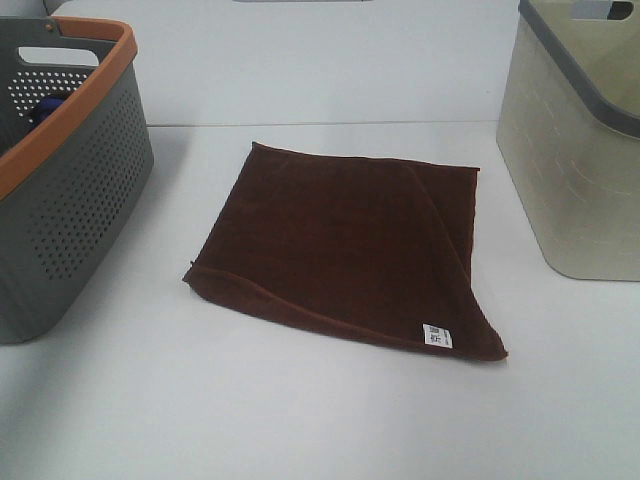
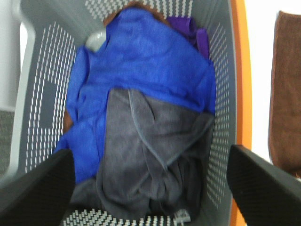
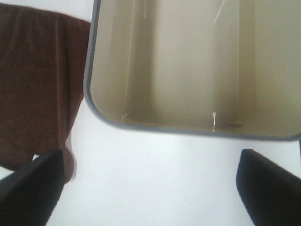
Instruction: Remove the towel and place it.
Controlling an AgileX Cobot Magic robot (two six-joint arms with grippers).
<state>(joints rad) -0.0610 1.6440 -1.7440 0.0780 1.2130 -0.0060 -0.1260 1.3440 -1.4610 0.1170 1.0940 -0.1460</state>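
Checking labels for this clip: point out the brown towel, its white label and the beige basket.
brown towel (image 1: 340, 240), exterior high view, middle of the cloth.
white label (image 1: 437, 336), exterior high view, centre of the tag at the towel's near corner.
beige basket (image 1: 570, 170), exterior high view, its outer side wall.

Overhead views, towel (image 1: 345, 250) shared

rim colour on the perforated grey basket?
Orange. The perforated grey basket has an orange rim, clearest in the exterior high view.
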